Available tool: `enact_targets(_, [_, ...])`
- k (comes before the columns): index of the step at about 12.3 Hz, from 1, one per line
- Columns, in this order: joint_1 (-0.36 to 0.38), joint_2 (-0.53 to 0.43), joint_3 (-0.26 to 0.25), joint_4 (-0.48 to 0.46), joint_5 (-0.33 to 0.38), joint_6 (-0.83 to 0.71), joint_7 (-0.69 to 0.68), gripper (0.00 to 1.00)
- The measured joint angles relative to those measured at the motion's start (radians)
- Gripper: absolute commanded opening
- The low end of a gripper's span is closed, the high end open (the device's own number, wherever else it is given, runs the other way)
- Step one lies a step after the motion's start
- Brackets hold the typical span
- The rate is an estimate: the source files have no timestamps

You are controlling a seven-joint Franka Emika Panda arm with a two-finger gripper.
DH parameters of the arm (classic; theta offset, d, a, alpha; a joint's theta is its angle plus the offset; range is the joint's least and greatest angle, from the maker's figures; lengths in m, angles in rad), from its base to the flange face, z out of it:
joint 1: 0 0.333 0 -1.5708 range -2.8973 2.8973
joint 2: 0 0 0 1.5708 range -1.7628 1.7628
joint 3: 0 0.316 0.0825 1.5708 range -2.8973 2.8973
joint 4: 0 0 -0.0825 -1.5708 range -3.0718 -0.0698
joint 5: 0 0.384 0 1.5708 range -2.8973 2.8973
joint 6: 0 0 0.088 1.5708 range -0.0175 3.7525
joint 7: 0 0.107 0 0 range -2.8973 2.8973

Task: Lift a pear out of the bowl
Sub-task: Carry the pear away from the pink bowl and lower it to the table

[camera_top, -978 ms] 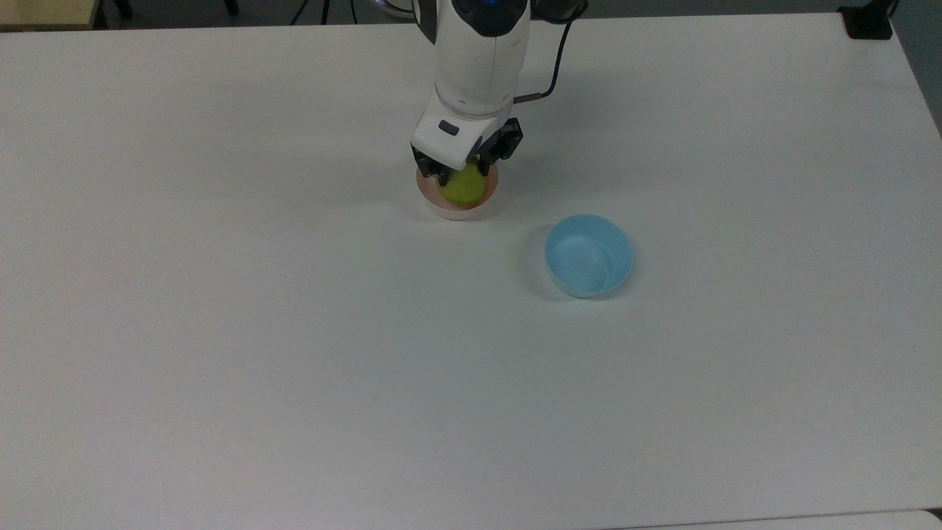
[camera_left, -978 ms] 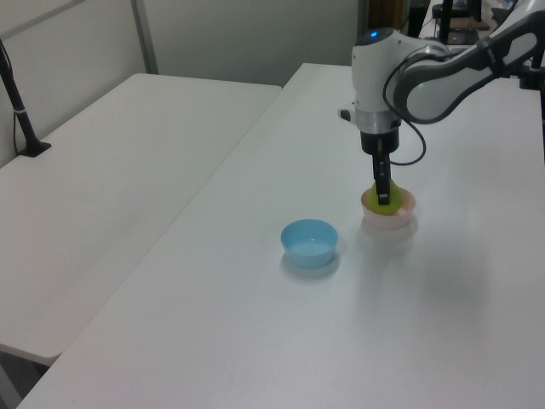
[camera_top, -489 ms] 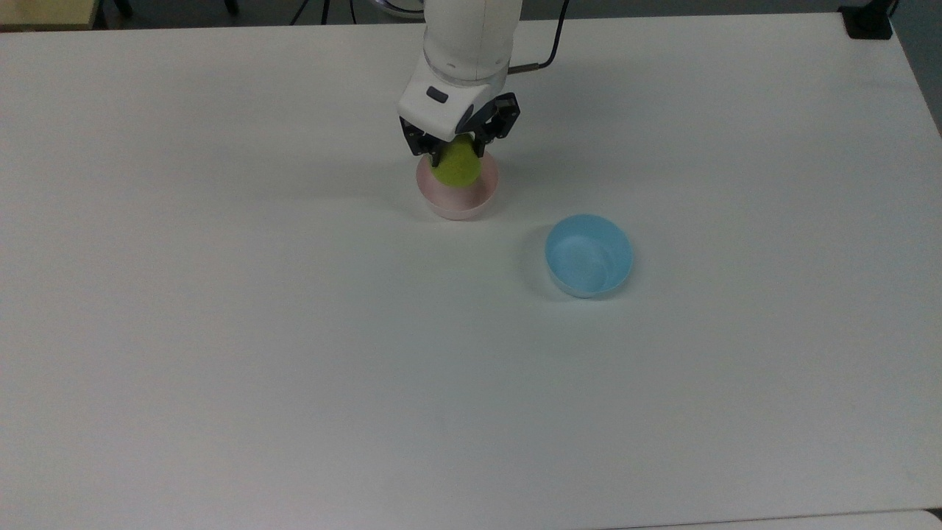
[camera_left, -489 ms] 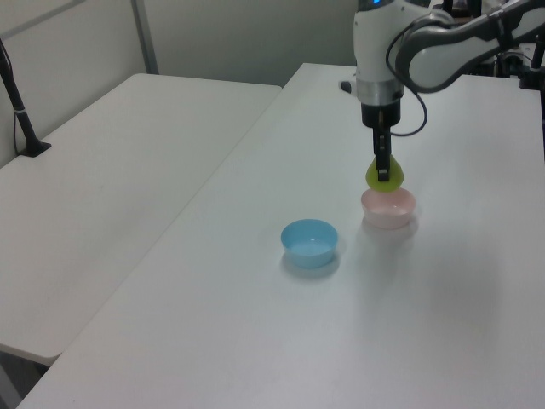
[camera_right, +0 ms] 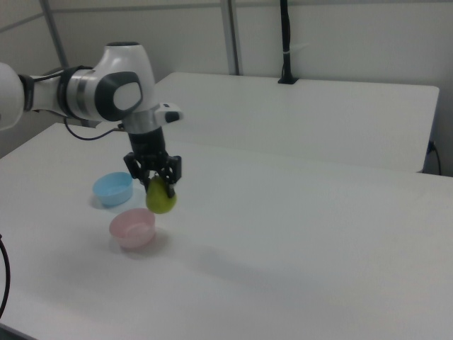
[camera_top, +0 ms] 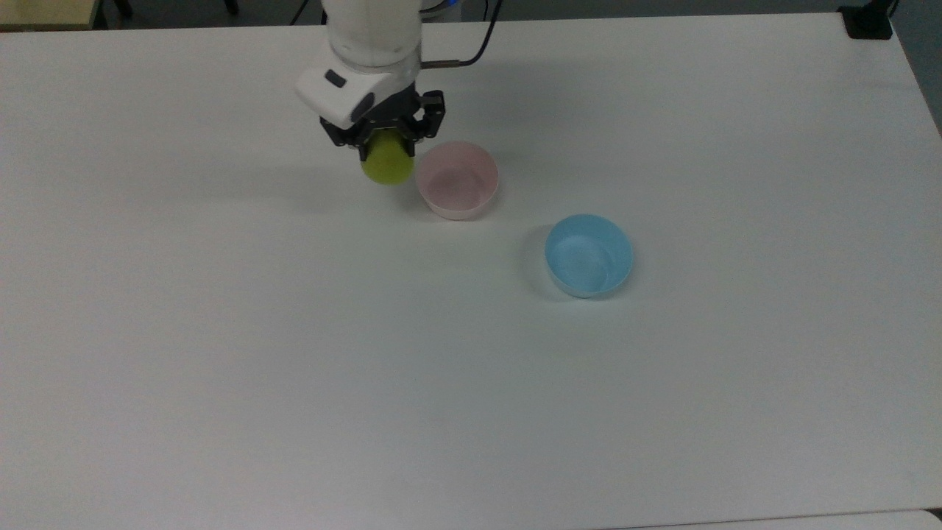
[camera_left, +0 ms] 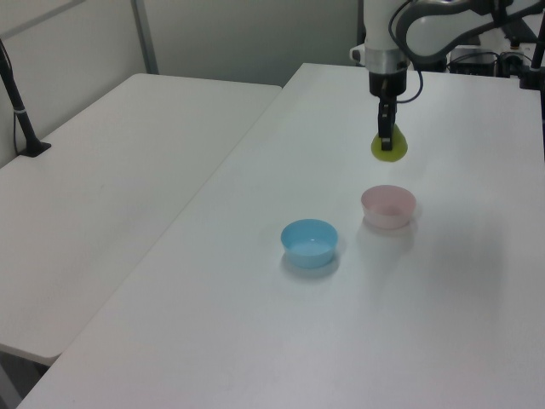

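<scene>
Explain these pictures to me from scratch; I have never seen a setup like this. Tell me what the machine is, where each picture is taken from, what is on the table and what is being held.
The white jointed machine is a robot arm ending in a black two-finger gripper. All three pictures show the same moment: the top view looks down on the table, and the left and right views look across it from opposite sides.

On the white table stand two small round bowls, both empty: a pale pink bowl and a light blue bowl.

The gripper is shut on a small yellow-green pear. The right view shows the pear hanging in the air above the table, clear of the pink bowl. So the pear is out of its bowl and lifted.
</scene>
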Motion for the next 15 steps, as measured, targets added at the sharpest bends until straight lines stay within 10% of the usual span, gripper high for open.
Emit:
enact_targets(7, [-0.226, 0.115, -0.004, -0.002, 0.000, 0.092, -0.094, 0.48])
enact_targets(12, [-0.316, 0.168, -0.004, 0.000, 0.000, 0.124, -0.176, 1.00])
enact_targets(15, [-0.319, 0.168, -0.002, 0.004, 0.000, 0.124, -0.179, 1.00])
